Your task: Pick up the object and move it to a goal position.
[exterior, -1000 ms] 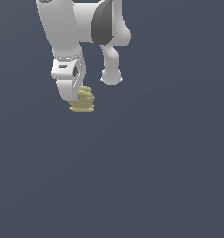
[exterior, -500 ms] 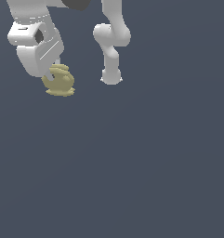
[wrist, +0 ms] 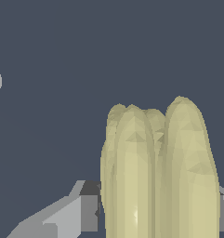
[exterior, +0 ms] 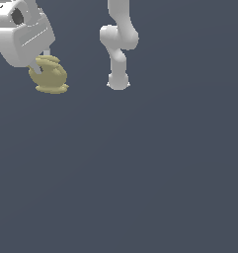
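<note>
So the claw is clamped tight on the lumpy yellow object. It sits at the exterior view's upper left. Fingers press both sides.

Matte tan-yellow on the object — faceted, ridged lobes with only a faint pale sheen low on one lobe in the wrist view, more like dull plastic or wax than anything polished. Smooth, softly shaded white on the gripper housing and the arm, plastic-looking and without sharp highlights; flat grey and dark, unglossed faces on the fingers seen up close. Uniform slate-blue behind it all — an even, textureless, matt ground.
</note>
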`<state>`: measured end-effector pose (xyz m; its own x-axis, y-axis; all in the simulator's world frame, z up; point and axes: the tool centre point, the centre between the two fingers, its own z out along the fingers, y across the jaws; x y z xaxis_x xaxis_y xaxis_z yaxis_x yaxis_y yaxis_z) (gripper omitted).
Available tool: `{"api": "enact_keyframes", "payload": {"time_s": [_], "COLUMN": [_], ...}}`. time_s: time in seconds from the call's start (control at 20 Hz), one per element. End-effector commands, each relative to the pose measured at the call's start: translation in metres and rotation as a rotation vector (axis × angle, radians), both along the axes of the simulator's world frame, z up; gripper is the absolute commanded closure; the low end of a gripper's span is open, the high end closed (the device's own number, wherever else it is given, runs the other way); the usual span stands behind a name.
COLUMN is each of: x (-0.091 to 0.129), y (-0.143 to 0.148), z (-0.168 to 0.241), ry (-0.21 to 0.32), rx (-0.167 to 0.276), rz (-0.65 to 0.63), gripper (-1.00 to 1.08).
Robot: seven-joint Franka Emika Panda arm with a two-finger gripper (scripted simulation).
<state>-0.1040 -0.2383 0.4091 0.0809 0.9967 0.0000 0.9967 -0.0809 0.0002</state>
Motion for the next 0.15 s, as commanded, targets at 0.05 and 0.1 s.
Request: {"api": "enact_keyframes", "payload": {"time_s": [0.05, 0.1], "x": [0.0002, 0.0002], "y": [-0.0032, -0.0033], "z": [0.0042, 0.0044], "ry": [0.000, 0.000], "rx": [0.000, 0.000], "rz": [0.001, 0.001], "gripper": [1.08, 1.08]}}
